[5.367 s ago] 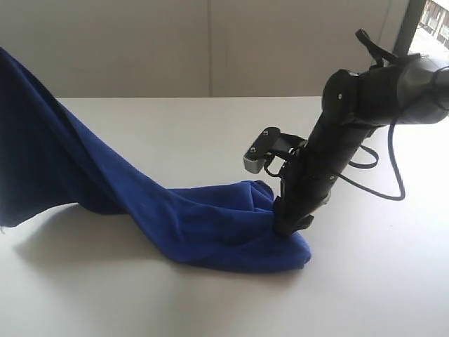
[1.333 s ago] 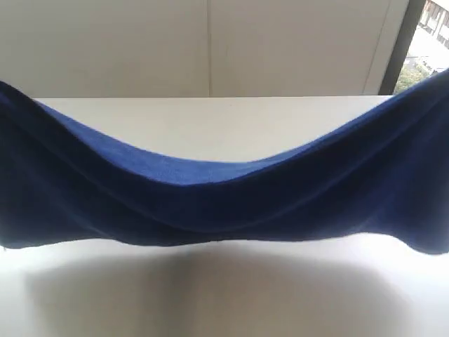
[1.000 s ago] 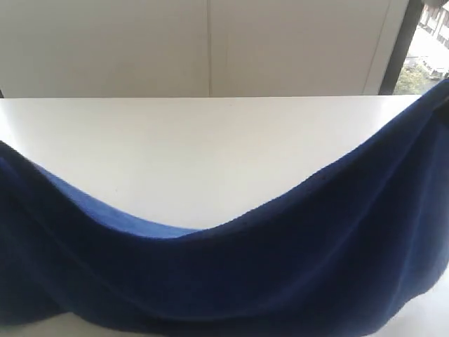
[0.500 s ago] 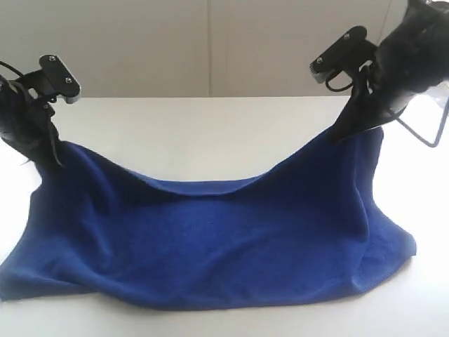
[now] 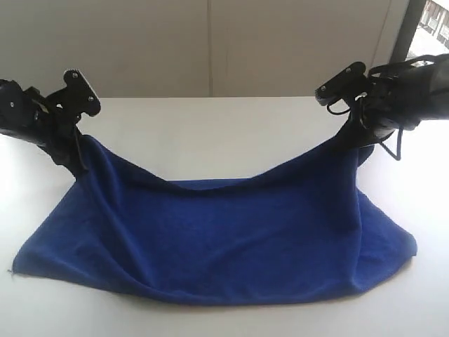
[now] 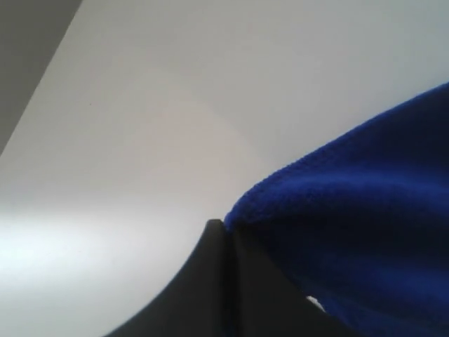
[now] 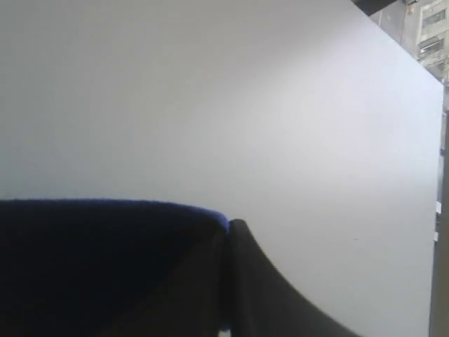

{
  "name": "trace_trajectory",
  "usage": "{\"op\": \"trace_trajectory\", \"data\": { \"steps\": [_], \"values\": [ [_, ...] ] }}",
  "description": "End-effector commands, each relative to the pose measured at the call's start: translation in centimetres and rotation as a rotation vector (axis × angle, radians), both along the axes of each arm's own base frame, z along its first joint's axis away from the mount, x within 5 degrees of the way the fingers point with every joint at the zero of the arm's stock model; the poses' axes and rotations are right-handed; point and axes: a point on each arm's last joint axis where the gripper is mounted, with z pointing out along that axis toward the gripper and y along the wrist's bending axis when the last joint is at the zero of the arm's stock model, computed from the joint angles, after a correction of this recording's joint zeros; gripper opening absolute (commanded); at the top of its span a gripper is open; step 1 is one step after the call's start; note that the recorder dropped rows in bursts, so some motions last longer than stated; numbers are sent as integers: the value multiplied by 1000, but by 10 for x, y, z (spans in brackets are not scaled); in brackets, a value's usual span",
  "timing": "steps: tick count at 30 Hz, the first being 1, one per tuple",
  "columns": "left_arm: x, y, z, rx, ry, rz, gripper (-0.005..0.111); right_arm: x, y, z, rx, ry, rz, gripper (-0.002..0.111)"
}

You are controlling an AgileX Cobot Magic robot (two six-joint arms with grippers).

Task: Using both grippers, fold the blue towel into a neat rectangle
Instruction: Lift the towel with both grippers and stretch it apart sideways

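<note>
The blue towel hangs between my two grippers and sags in the middle, its lower part resting on the white table. My left gripper is shut on the towel's upper left corner. My right gripper is shut on the upper right corner. In the left wrist view the dark jaws are pressed together at the left gripper's tip, with the blue towel bunched beside them. In the right wrist view the right gripper's tip pinches the towel's edge the same way.
The white table reaches back to a pale wall. A dark window frame stands at the far right. Black cables loop off the right arm.
Both grippers have moved away from the camera with the towel, which earlier filled the view and now drapes with its lower edge on the table. The left gripper has come down.
</note>
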Motion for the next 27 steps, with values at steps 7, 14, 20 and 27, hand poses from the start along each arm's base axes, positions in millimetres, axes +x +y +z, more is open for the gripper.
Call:
{"op": "trace_trajectory", "data": {
  "steps": [7, 14, 20, 27],
  "values": [
    [-13, 3, 89, -56, -215, 12, 0, -13, -10, 93, -40, -220, -44, 0],
    [-65, 10, 136, -41, -82, -8, 0, -54, -15, 152, -91, -254, -119, 0],
    [-131, 18, 159, -14, 214, -37, 0, -110, -1, 179, 9, -51, -98, 0],
    [-201, 23, 190, -49, 339, -85, 0, -196, 20, 206, 76, 83, -44, 0]
  ]
}}
